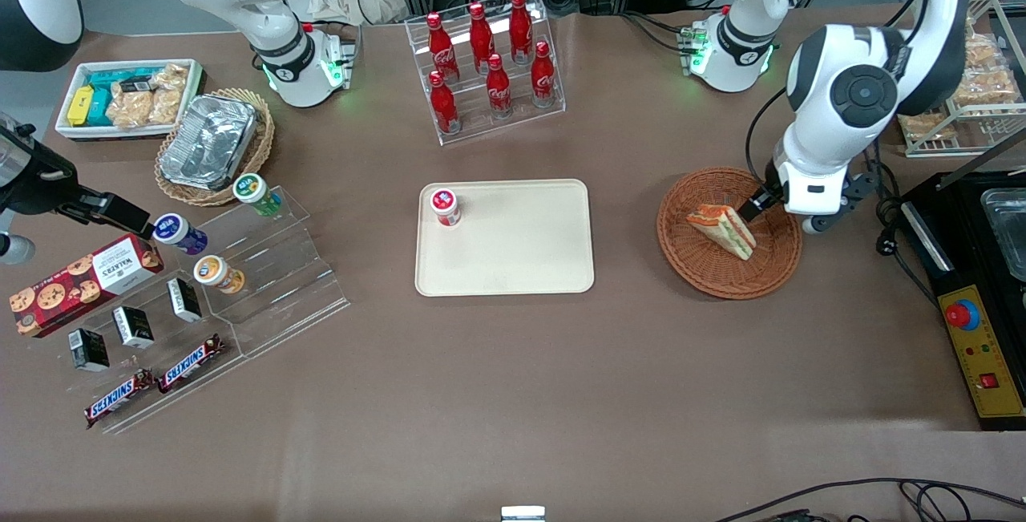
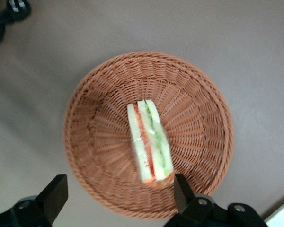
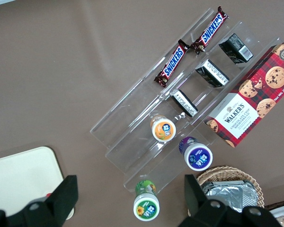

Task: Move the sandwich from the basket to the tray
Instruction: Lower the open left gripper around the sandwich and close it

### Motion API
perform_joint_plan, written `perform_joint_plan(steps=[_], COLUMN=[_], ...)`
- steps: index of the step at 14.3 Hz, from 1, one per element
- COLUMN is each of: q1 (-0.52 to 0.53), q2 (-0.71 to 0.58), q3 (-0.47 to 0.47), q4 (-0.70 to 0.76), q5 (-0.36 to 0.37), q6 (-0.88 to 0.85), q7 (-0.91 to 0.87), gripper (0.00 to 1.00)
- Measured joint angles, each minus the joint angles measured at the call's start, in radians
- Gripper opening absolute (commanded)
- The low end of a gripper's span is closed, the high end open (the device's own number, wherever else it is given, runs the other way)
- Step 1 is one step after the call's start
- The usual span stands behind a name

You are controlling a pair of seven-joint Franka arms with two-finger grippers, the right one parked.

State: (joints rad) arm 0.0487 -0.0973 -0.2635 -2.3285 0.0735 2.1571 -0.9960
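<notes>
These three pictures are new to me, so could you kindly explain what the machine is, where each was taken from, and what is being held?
Two white robot arms stand at a brown table. One picture looks at them from the front; the other two come from cameras on their wrists. The working arm's hand hangs open above the sandwich, which lies in the reddish basket, so nothing is held. The cream tray, carrying one small red-lidded jar, lies beside the basket, toward the parked arm's end. Red bottles and snacks lie around.

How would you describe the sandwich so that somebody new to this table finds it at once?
Look toward the working arm's end of the table for the round reddish-brown basket, beside the cream tray. The sandwich lies in it, under the open gripper. It is the basket's only content: a pale bread wedge with orange-red and green layers.
</notes>
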Motion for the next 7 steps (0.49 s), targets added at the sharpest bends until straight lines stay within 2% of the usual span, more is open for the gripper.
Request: perform_joint_plan(steps=[3,7], q1=[-0.036,-0.046], q2=[0.026,0.079], q3=[0.033,0.035], q4=[-0.066,-0.084], q5=[0.0,0.0], q6=[0.115,0.206], q7=[-0.109,-0.198], gripper=[0.99,0.99])
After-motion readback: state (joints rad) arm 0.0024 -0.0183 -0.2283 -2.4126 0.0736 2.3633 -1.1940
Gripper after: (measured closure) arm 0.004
